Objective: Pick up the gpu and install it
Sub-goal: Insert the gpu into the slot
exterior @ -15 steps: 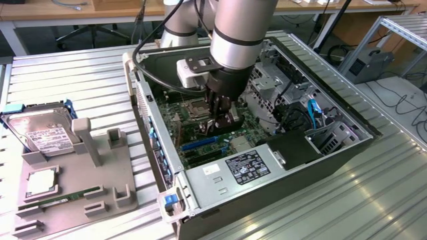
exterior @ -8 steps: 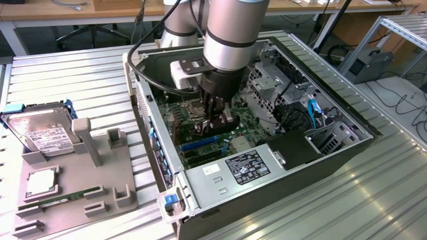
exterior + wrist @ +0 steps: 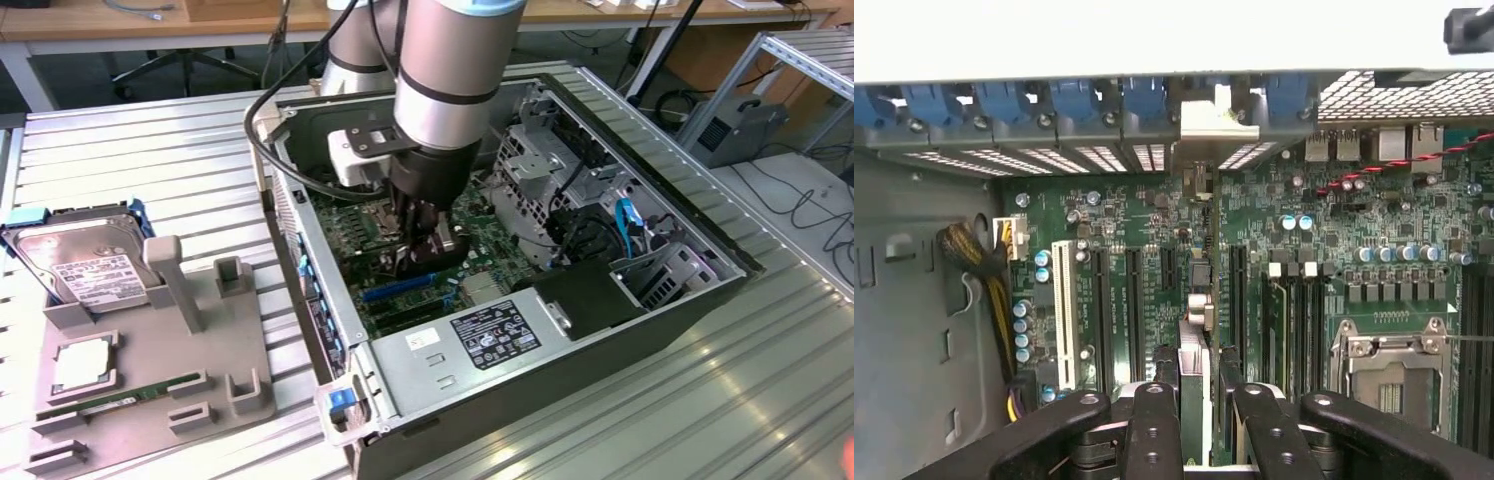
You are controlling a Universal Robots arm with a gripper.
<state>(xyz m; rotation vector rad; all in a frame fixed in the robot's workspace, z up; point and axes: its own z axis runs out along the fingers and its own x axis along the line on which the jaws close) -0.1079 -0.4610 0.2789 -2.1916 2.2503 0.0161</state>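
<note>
The gpu (image 3: 1195, 335) shows edge-on in the wrist view, standing upright over the green motherboard (image 3: 1124, 230) among the black expansion slots. Its silver end bracket (image 3: 1216, 118) sits at the case's rear slot openings. My gripper (image 3: 1197, 385) is shut on the card, with one black finger (image 3: 1154, 420) on each side of it. In the exterior view the gripper (image 3: 427, 250) reaches down into the open computer case (image 3: 641, 310), with the gpu (image 3: 416, 262) a dark shape just above a blue slot (image 3: 398, 288).
Drive cages and cables (image 3: 561, 190) crowd the case on the exterior view's right. The power supply (image 3: 494, 335) lies at the near end. Outside, a grey fixture (image 3: 147, 370) carries a hard drive (image 3: 80, 265), a processor (image 3: 83, 362) and a RAM stick (image 3: 120, 395).
</note>
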